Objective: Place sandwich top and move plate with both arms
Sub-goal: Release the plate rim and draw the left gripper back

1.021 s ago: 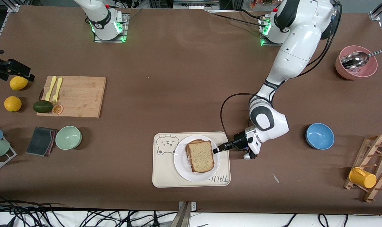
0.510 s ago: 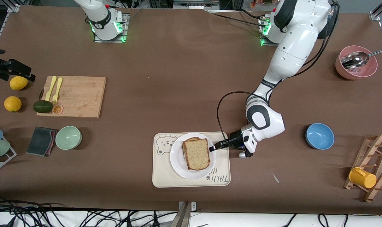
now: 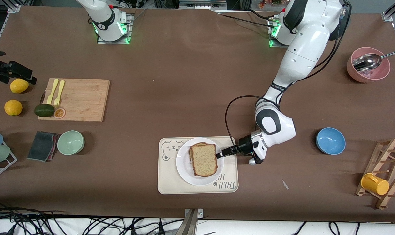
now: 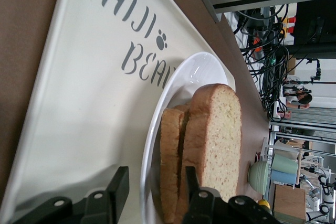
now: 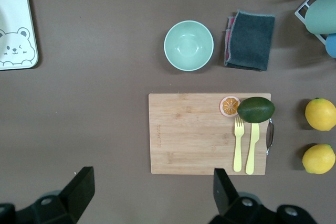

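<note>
The sandwich top (image 3: 204, 159), a speckled light brown slice, lies on another slice (image 4: 170, 161) on the round white plate (image 3: 184, 168). The plate rests on a cream bear-print tray (image 3: 166, 182). My left gripper (image 3: 219, 155) is low at the plate's rim on the side toward the left arm's end. In the left wrist view the left gripper (image 4: 155, 187) is open, its jaws straddling the plate (image 4: 197, 74) rim without pinching it, one finger beside the sandwich top (image 4: 220, 145). My right gripper (image 5: 152, 184) hangs open and empty high over the table beside the cutting board (image 5: 210, 132).
A blue bowl (image 3: 330, 140) sits toward the left arm's end. A pink bowl with a metal scoop (image 3: 368, 68) and a wooden rack with a yellow mug (image 3: 375, 183) stand farther that way. Cutting board (image 3: 80, 99), green bowl (image 3: 70, 142), grey cloth (image 3: 42, 145) and lemons (image 3: 13, 107) lie toward the right arm's end.
The plate with the sandwich slid a little along the tray toward the right arm's end, pushed by the left gripper. The left gripper's jaws have since parted from the rim.
</note>
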`<state>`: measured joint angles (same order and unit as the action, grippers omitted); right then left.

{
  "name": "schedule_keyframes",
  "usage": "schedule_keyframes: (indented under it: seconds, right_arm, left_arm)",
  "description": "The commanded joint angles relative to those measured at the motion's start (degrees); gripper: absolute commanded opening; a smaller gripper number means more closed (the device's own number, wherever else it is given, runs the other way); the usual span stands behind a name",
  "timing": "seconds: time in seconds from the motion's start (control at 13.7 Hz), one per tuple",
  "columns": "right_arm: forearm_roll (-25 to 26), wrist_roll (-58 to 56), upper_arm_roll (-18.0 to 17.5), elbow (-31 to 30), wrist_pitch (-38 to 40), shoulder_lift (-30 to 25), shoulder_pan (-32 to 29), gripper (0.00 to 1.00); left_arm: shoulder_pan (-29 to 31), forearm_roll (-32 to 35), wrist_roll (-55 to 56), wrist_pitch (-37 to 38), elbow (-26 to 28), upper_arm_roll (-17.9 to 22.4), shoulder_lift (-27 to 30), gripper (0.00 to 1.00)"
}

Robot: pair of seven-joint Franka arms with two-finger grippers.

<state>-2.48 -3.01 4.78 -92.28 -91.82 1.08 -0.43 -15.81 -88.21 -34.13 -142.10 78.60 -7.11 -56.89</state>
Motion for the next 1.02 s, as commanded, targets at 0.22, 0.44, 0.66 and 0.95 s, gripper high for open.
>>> schedule_keyframes:
  seconds: [0.22, 0.44, 0.66, 0.95]
  right_arm:
    - [-1.12, -0.33, 0.05, 0.35, 0.59, -0.12, 0.08, 1.0]
    - [-1.12, -0.33, 0.05, 0.35, 0.59, -0.12, 0.08, 1.0]
    - [-1.12, -0.33, 0.05, 0.35, 0.59, -0.12, 0.08, 1.0]
    - [-1.12, -0.33, 0.05, 0.35, 0.5, -0.12, 0.08, 1.0]
  left_arm:
    - [0.87, 1.63, 1.87, -0.1, -0.38, 0.26, 1.08, 0.52]
    - [1.48, 3.73, 2.22, 0.51, 0.23, 0.7, 1.87, 0.54]
    - [1.83, 4.79, 2.66, 0.51, 2.69, 0.7, 4.15, 0.6]
    - [2.19, 12.59, 10.1, 0.51, 3.75, 0.78, 7.14, 1.0]
